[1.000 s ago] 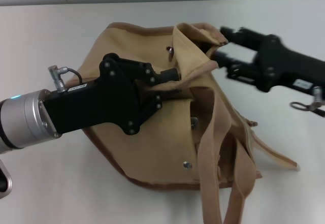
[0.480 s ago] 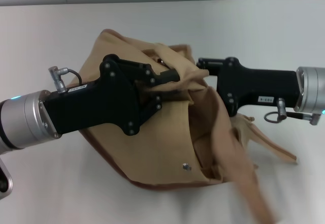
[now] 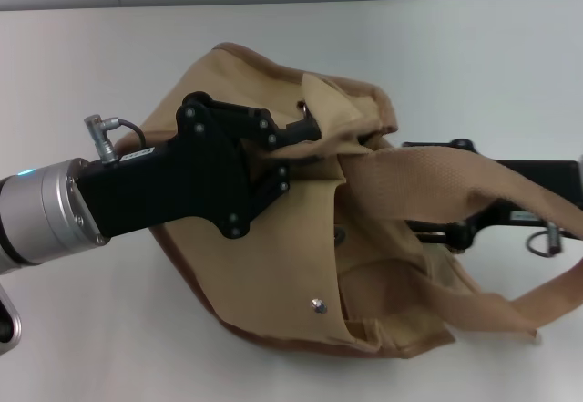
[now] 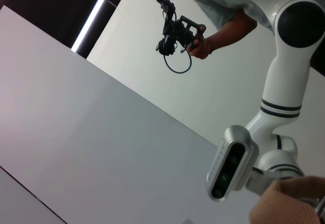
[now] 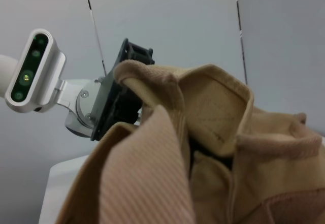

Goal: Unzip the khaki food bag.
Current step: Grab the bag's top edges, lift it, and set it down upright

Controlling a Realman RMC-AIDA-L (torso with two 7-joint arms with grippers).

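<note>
A: Where is the boxy tan canvas khaki food bag (image 3: 273, 265)?

B: It lies slumped on its side at the centre of the white table (image 3: 492, 65), brown bottom trim along the near edge. One wide webbing handle (image 3: 428, 179) stretches toward the robot's right; the other loops low at the near right.

A: Left arm pose?

B: It reaches in level from the left. The left gripper (image 3: 305, 133) is pressed into the bag's crumpled upper fabric, jaws closed on a fold of canvas.

A: Right arm?

B: It extends in from the right edge. The right gripper (image 3: 455, 229) sits against the bag's right side, beneath the stretched handle, which partly hides its jaws; they are open.
</note>
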